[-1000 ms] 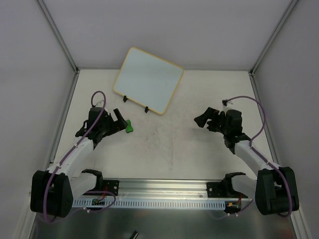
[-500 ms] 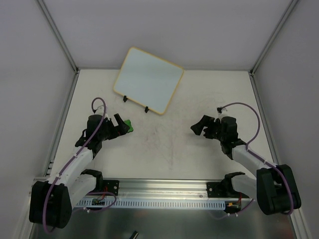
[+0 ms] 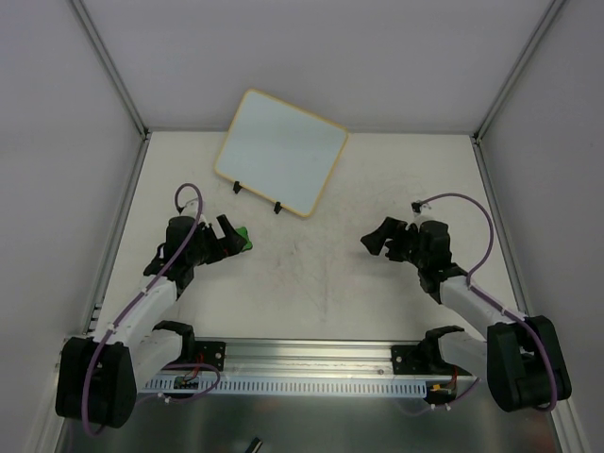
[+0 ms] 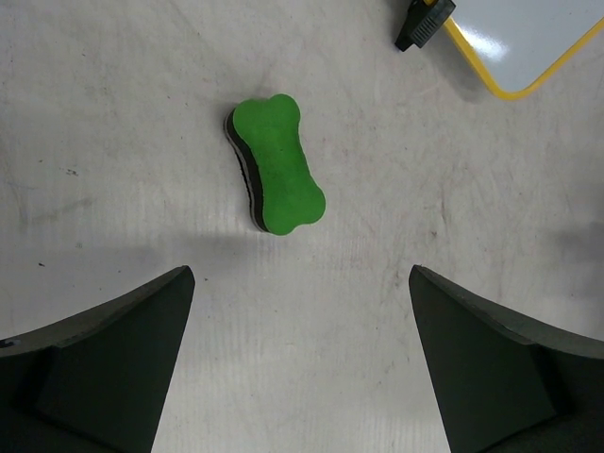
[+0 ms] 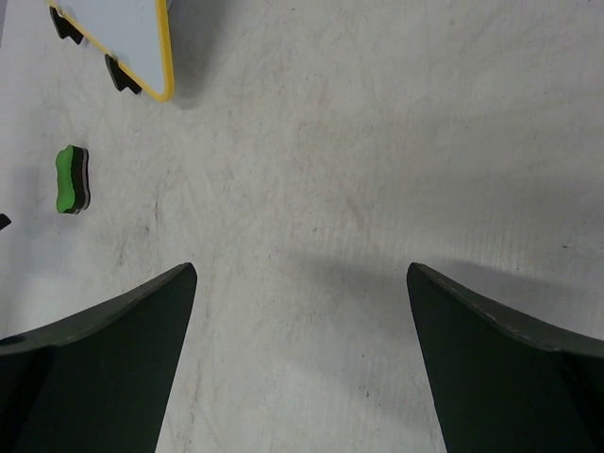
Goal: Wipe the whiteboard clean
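Observation:
The whiteboard (image 3: 280,151) stands tilted at the back of the table on two black clip feet; its face looks blank. Its yellow-framed corner shows in the left wrist view (image 4: 528,42) and in the right wrist view (image 5: 127,33). A green bone-shaped eraser (image 4: 276,163) lies flat on the table in front of the board; it also shows in the top view (image 3: 243,236) and in the right wrist view (image 5: 70,179). My left gripper (image 3: 225,240) is open and empty, just short of the eraser. My right gripper (image 3: 381,238) is open and empty, above bare table at the right.
Grey walls with metal corner posts (image 3: 113,71) enclose the table on three sides. A metal rail (image 3: 302,363) with the arm bases runs along the near edge. The table top (image 3: 311,264) is scuffed.
My left gripper barely moved and the eraser now lies free ahead of it. My right gripper shifted slightly left and down.

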You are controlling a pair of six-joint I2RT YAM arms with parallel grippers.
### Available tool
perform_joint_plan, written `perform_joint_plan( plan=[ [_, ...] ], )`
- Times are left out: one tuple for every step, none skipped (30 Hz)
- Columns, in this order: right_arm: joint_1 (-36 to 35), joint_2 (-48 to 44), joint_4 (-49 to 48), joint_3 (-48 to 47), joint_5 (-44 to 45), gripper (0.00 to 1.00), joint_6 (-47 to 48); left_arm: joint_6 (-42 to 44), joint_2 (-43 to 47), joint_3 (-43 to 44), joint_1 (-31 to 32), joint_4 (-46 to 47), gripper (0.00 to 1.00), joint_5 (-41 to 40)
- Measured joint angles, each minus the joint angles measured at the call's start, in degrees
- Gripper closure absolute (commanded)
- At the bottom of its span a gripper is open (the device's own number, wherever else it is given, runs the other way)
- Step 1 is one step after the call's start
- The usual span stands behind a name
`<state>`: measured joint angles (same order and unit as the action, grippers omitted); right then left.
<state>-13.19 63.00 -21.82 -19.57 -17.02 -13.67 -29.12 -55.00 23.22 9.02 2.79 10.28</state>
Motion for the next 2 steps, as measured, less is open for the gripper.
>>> perform_joint_plan(
  plan=[
    [0.0,0.0,0.0,0.0,0.0,0.01,0.0,0.0,0.0,0.0,0.0,0.0,0.01,0.0],
    [0.0,0.0,0.0,0.0,0.0,0.01,0.0,0.0,0.0,0.0,0.0,0.0,0.01,0.0]
  ],
)
